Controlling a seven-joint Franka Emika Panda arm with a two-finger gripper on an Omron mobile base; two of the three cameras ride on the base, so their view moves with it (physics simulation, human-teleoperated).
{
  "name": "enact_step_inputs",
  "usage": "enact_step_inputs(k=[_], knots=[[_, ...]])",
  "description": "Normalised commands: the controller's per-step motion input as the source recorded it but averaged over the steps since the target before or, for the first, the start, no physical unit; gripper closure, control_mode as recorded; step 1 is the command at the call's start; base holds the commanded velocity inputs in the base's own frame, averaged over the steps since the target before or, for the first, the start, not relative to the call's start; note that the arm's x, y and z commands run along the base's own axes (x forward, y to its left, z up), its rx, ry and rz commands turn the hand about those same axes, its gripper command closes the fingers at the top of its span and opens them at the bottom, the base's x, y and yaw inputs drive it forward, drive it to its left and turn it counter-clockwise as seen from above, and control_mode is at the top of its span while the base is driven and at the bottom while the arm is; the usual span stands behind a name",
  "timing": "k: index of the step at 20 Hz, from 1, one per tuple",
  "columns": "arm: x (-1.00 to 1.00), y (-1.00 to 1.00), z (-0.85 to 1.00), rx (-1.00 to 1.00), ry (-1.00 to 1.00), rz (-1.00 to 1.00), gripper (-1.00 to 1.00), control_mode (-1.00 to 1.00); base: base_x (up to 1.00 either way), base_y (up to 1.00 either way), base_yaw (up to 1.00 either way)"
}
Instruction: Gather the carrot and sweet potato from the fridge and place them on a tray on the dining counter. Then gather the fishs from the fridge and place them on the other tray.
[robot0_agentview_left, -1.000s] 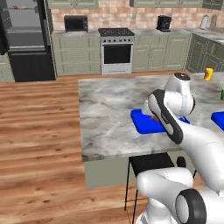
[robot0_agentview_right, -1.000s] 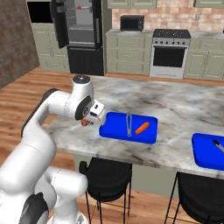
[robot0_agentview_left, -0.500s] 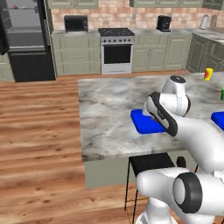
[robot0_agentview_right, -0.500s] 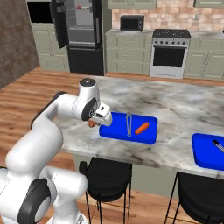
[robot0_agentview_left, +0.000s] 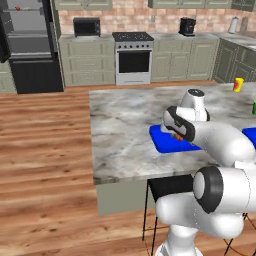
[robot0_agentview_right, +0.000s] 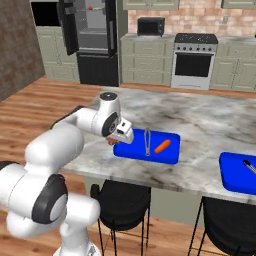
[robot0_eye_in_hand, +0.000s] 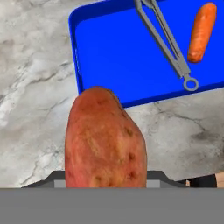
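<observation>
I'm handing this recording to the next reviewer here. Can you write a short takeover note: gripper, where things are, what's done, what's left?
Gripper: shut on the sweet potato, at the near-left edge of the blue tray on the dining counter.
Carrot: already on that tray, beside metal tongs.
Second blue tray: to the right, also with tongs.
Fridge: doors open.
Done: carrot placed.
Left: set the sweet potato on the tray, then fetch both fish for the other tray.

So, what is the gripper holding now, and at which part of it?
The gripper holds the sweet potato by one end; the other end sticks out toward the blue tray. The exact finger contact is hidden.
</observation>
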Motion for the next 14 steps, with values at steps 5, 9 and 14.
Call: enact_step_inputs(k=[5, 9, 14], knots=[[0.40, -0.04, -0.31, -0.01, 0.08, 0.00, 1.00, -1.00, 0.00, 0.00, 0.00], [0.36, -0.07, -0.33, 0.00, 0.09, 0.00, 1.00, -1.00, 0.00, 0.00, 0.00], [0.33, -0.18, -0.32, 0.00, 0.05, 0.00, 1.00, -1.00, 0.00, 0.00, 0.00]])
